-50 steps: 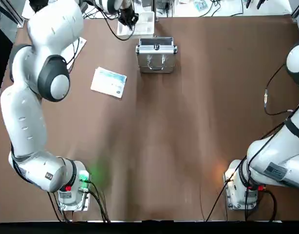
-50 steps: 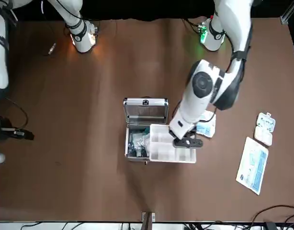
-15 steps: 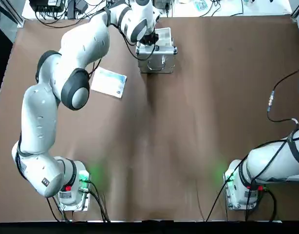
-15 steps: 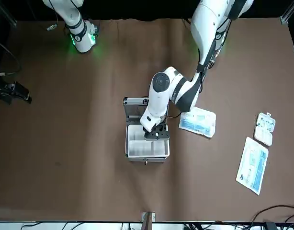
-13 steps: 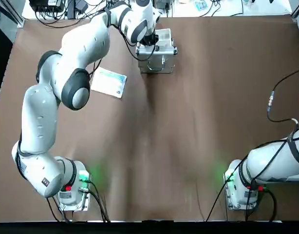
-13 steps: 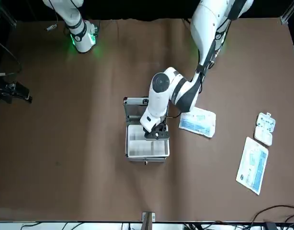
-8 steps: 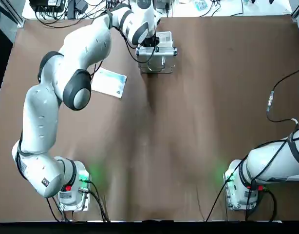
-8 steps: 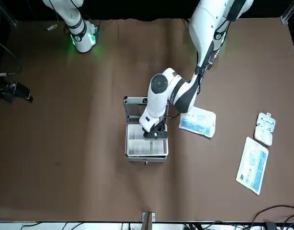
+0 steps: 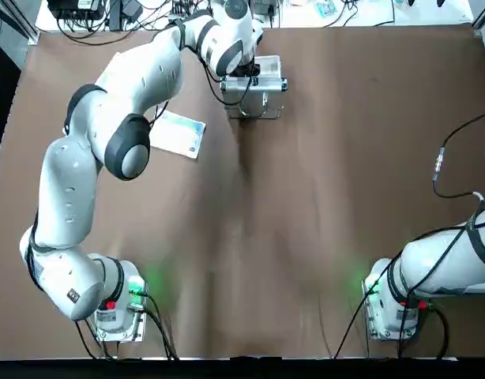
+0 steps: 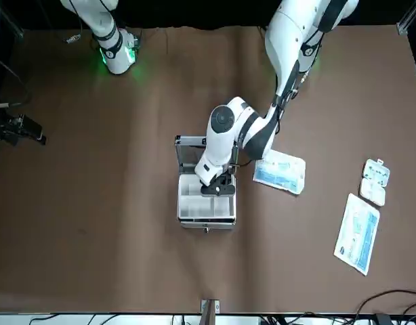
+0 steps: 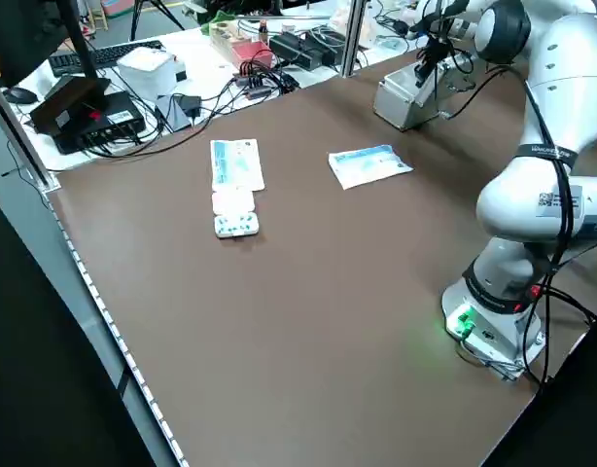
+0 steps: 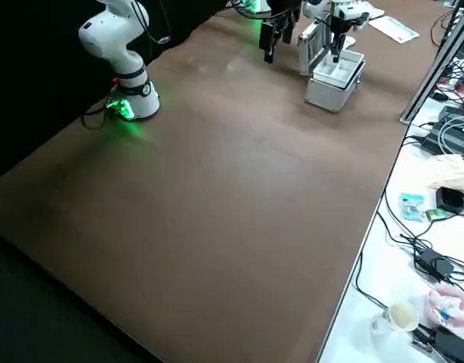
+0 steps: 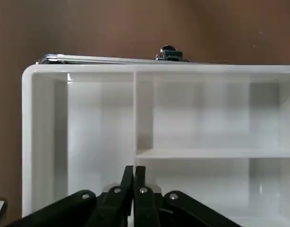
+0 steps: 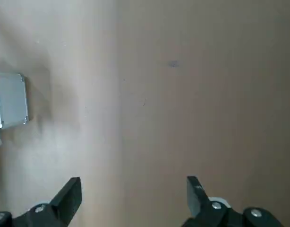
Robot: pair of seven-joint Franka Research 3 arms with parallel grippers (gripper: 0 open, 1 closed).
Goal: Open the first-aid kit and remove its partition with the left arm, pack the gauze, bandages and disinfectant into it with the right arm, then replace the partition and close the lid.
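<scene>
Partition [image 10: 206,204] not yet fully seated in the open first-aid kit [image 10: 205,218] at the bench's far side, the left gripper [image 10: 217,188] pinching its inner wall, jaws together. Packing looks done; seating the partition, releasing and closing the upright lid [image 10: 196,154] remain. Right gripper [image 14: 131,198] hovers aside, jaws apart.

Top cam overhead, front opposite, both show first-aid kit [image 9: 254,85].

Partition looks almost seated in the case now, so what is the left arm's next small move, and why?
Probably ease the partition down, then open the left claw and lift clear. Its fingers are pinched shut on the partition, which still stands proud of the first-aid kit's rim, while the lid stands open behind and cannot close past the claw.
</scene>
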